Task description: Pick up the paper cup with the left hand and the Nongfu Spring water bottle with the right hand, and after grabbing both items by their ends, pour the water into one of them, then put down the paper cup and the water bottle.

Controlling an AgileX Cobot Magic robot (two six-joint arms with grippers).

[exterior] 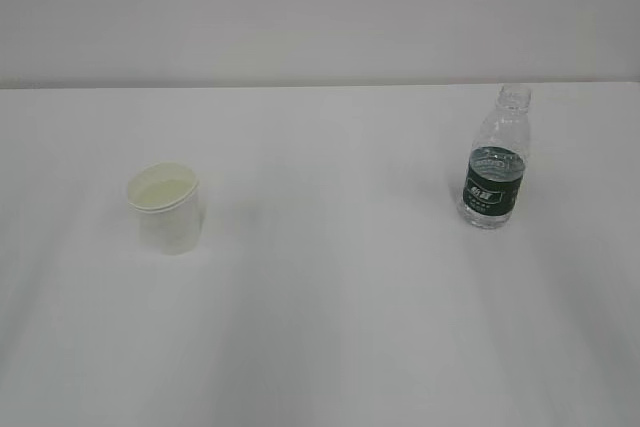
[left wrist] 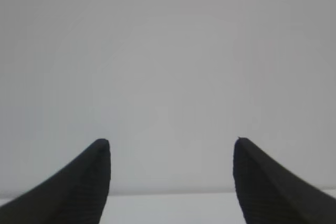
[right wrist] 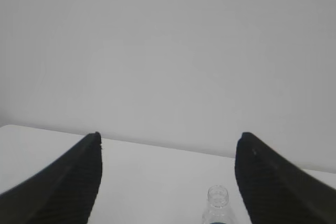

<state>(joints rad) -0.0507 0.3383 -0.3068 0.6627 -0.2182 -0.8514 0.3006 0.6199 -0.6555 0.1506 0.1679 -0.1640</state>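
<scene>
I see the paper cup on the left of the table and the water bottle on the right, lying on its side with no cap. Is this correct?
One detail is wrong: the water bottle is not lying down. The exterior view shows it standing upright on the table, on the right, with no cap. The paper cup is on the left, as you say.

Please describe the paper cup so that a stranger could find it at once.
On the white table, look at the left side. There stands a small white paper cup with a rolled rim, upright and open. The clear ribbed plastic bottle with a dark green label is taller and stands far right.
</scene>
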